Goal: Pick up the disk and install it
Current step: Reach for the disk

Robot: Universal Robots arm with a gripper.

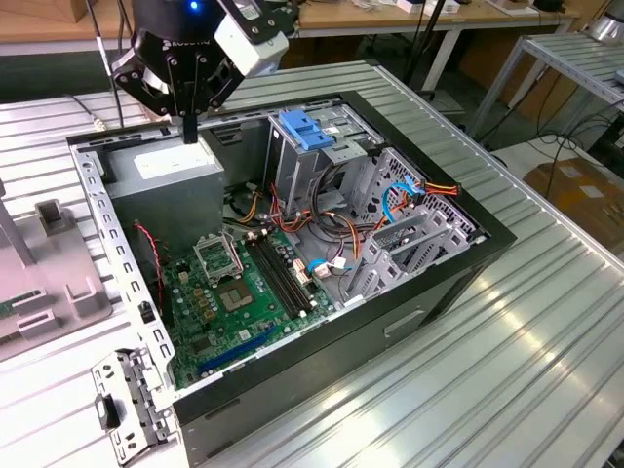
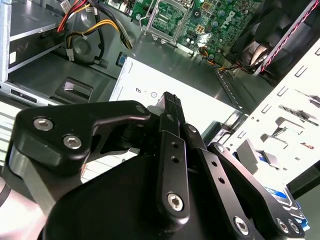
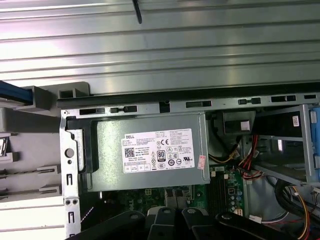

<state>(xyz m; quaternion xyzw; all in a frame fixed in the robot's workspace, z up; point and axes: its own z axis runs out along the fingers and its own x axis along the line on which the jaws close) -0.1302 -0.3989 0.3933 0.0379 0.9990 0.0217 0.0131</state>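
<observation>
One gripper (image 1: pixel 190 129), fingers pressed together on nothing, hangs above the power supply (image 1: pixel 166 168) in the open computer case (image 1: pixel 492 234). The disk (image 3: pixel 12 91) apparently stands on edge in a grey holder (image 1: pixel 49 278) outside the case. It is probably rigid, weighty and shock-sensitive, best pinched across its blue rails.

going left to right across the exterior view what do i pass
grey plastic panel → grey power supply box → blue latch on the drive cage → perforated metal bracket with blue and orange cables → cardboard box on the floor
</observation>
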